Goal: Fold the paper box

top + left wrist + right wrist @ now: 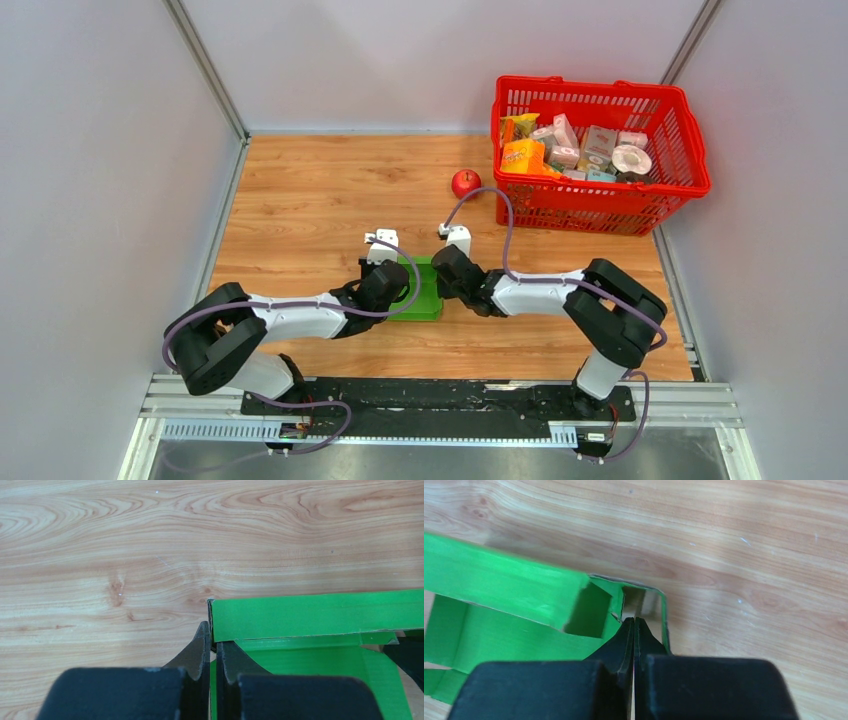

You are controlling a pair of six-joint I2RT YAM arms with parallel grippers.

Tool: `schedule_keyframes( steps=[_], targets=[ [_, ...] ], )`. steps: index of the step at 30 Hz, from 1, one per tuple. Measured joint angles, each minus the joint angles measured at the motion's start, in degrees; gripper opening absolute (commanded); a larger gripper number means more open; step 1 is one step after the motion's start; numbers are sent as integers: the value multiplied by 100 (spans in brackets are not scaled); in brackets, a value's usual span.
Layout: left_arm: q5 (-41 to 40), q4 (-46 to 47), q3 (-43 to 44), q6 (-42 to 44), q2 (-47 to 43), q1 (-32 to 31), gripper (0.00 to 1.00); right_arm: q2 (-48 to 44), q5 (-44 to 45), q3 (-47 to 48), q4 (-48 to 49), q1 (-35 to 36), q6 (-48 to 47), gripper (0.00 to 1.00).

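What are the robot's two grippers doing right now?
Left gripper: closed on the paper box wall.
Right gripper: fingers closed at the box's corner; whether they pinch cardboard cannot be told.

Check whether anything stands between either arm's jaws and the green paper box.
Nothing visible does. The left jaws pinch one wall of the paper box, and the right jaws sit closed at its other corner.

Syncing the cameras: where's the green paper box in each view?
Top external: paper box sits lower centre, on the near half of the table.
Left wrist: paper box fills the lower right.
Right wrist: paper box spans the left side to centre.
Shared landmark: wood-grain table under it.
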Motion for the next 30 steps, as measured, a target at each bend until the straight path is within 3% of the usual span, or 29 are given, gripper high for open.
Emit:
schedule_keyframes(
  steps=[10, 17, 24, 28, 30],
  targets=[
    [0, 4, 0, -2, 0, 0, 0, 66, -214, -11, 1005, 92, -223, 1],
    [0, 17, 0, -2, 0, 0, 0, -568, -256, -365, 535, 92, -240, 18],
    [7, 20, 0, -4, 2, 0, 0, -1408, 7, -522, -195, 87, -393, 46],
    [11, 20, 0, -4, 2, 0, 0, -1252, 111, -415, -435, 26, -632, 43],
    [11, 20, 0, -4, 2, 0, 0, -1069, 173, -243, -542, -22, -752, 37]
  ],
)
